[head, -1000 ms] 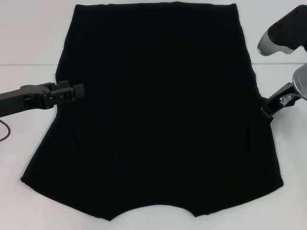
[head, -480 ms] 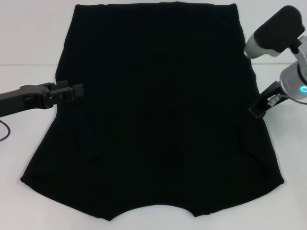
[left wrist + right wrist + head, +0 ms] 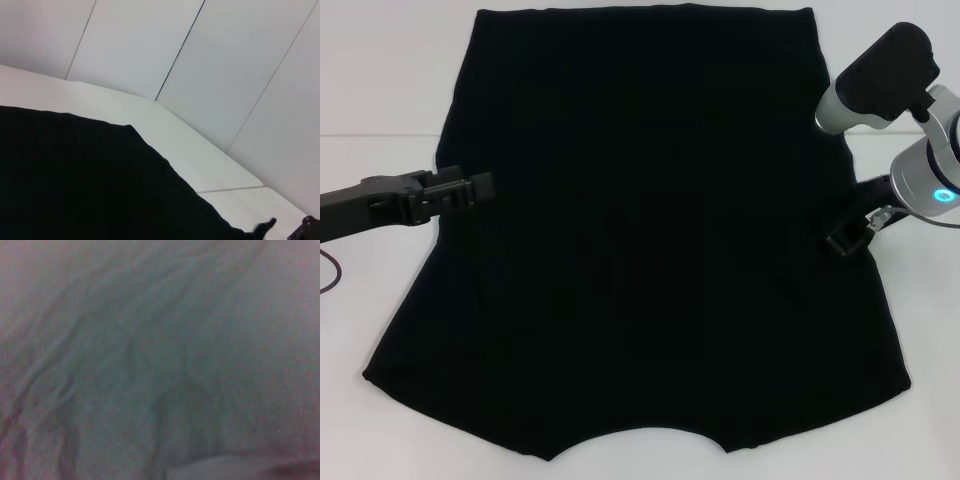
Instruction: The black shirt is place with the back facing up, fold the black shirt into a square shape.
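In the head view the left gripper [image 3: 480,187] sits at the left middle of the frame, its fingertips over the left edge of the black shirt [image 3: 640,230]; they are parted and hold no fabric. The right gripper [image 3: 844,240] is at the right middle, its tip down against the shirt's right edge, and its finger state cannot be told. The shirt lies flat on the white table [image 3: 380,80], filling the centre from top to bottom. The right wrist view shows only wrinkled fabric [image 3: 150,355] close up.
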`<state>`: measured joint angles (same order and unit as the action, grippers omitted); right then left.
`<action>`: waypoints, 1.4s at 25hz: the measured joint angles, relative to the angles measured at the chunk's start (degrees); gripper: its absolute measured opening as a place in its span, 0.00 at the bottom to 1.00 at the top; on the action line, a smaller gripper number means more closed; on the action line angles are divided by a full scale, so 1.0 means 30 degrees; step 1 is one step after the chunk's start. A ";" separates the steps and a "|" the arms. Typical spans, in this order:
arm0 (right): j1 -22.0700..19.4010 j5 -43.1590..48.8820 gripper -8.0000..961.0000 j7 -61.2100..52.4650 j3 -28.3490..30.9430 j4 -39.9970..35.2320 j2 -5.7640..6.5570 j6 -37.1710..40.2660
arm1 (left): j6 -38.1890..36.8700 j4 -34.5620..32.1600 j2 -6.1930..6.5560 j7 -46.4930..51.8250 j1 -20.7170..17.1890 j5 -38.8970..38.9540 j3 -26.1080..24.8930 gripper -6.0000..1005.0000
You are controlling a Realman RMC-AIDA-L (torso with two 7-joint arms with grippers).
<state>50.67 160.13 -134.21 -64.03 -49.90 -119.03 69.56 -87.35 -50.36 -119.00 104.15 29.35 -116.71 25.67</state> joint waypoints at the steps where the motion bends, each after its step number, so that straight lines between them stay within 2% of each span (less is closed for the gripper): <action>1: -0.0024 -0.0007 0.19 0.0001 0.0001 0.0000 0.0005 -0.0034 | -0.0001 -0.0001 0.0000 -0.0001 0.0001 0.0000 -0.0002 0.66; 2: -0.0037 -0.0008 0.27 0.0005 -0.0010 0.0000 0.0006 -0.0108 | -0.0002 0.0000 0.0000 0.0000 0.0001 0.0001 -0.0002 0.66; 8: -0.0104 -0.0057 0.37 0.0047 0.0161 0.0001 -0.0058 -0.0877 | -0.0004 0.0000 -0.0001 0.0015 0.0023 0.0001 -0.0002 0.66; 12: -0.0128 -0.0563 0.44 -0.0058 0.1969 -0.0001 0.0154 -0.1114 | 0.0016 0.0024 0.0000 0.0219 0.0000 0.0022 -0.0102 0.66; 15: -0.0148 -0.1509 0.45 -0.0705 0.4573 0.0318 0.0662 -0.0857 | -0.0008 0.0029 0.0037 0.0982 -0.0018 -0.0028 -0.0257 0.66; 17: -0.0193 -0.2473 0.45 -0.1162 0.6462 0.1042 0.1227 -0.0376 | -0.0099 0.0004 0.0164 0.1838 -0.0137 -0.0172 -0.0267 0.66; 19: -0.0377 -0.4271 0.45 -0.1261 0.8038 0.2206 0.2018 0.0639 | -0.0253 -0.0155 0.0316 0.3003 -0.0332 -0.0433 -0.0320 0.66; 22: -0.0737 -0.6749 0.44 -0.1376 0.8988 0.3879 0.3056 0.1666 | -0.0753 -0.0456 0.0525 0.4636 -0.0450 -0.1386 -0.0896 0.66; 24: -0.0986 -0.7919 0.46 -0.1458 0.9183 0.4824 0.3585 0.1950 | -0.1356 -0.0561 0.0631 0.5298 -0.0440 -0.2140 -0.1422 0.66; 25: -0.1113 -0.8334 0.47 -0.1475 0.9225 0.5117 0.3743 0.2071 | -0.1790 -0.0613 0.0694 0.5647 -0.0423 -0.2574 -0.1725 0.66; 29: -0.1347 -0.8815 0.52 -0.1491 0.9304 0.5226 0.3860 0.2753 | -0.2958 -0.1053 0.0850 0.7008 -0.0423 -0.4114 -0.2357 0.66; 34: -0.1337 -0.9108 0.78 -0.1658 0.9936 0.5153 0.3881 0.3618 | -0.4290 -0.2012 0.1071 0.8593 -0.0496 -0.6664 -0.3136 0.66; 35: -0.1332 -0.9149 0.79 -0.1822 1.0008 0.5184 0.3890 0.3644 | -0.4538 -0.2164 0.1109 0.8747 -0.0498 -0.7079 -0.3359 0.66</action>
<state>46.67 132.68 -139.68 -34.01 -34.35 -107.36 80.49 -100.96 -56.85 -115.67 130.39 27.86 -137.95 15.59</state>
